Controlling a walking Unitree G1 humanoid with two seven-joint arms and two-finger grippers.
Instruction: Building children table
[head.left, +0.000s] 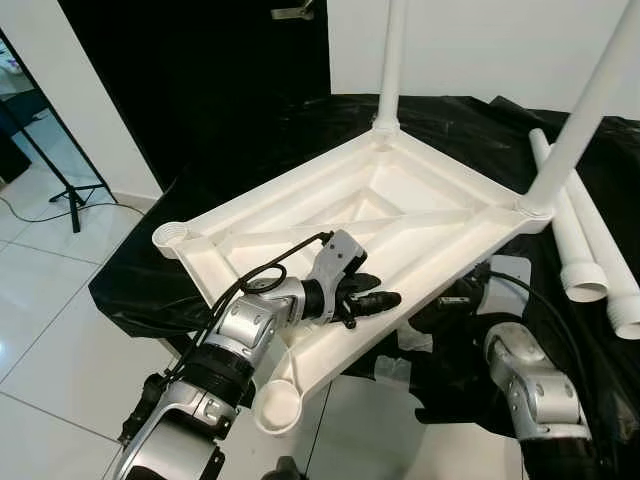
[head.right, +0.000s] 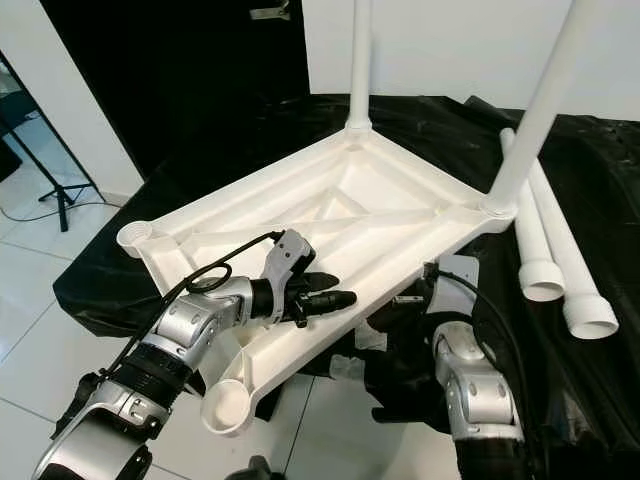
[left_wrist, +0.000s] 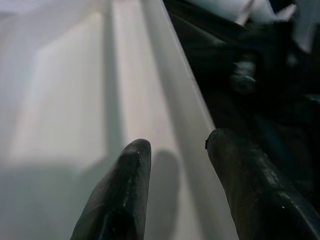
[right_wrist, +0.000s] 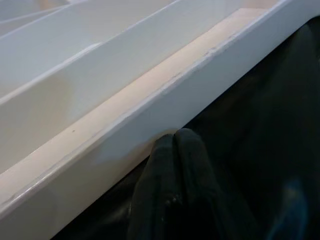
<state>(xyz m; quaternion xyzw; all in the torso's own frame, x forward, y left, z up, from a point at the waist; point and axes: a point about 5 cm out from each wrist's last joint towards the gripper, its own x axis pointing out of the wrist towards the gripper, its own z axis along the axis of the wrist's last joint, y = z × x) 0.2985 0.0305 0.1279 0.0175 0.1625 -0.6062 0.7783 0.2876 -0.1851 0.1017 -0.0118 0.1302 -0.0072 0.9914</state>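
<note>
While the white table top (head.left: 400, 215) lay upside down on the black sheet (head.left: 300, 130), I had both my arms at its near edge. Closest to me was an empty leg socket (head.left: 277, 405), a round cup at the near corner. Just past it, my left gripper (head.left: 375, 300) reached over the near rim, and its two fingers (left_wrist: 122, 195) were apart, above the table top and not squeezing it yet. My right gripper (right_wrist: 175, 150) was down below the outside of the same rim, with its fingers pressed together and holding nothing, their tips touching the side of the wall.

Farther out, the inside of the table top showed ribs crossing in a big X. Another empty socket (head.left: 170, 236) sat at the left corner. At the two far corners, two white legs (head.left: 390, 60) stood straight up in their sockets. Two more loose legs (head.left: 590, 250) lay side by side on the sheet, off to my right.

I thought the table top was hard plastic, stiff and light, and smooth enough to slip. It was wide, so lifting from one edge could tip it. The thin rim looked like the best place to pinch. The loose legs looked like hollow tubes, light and easy to roll, so grabbing one around its middle seemed best.
</note>
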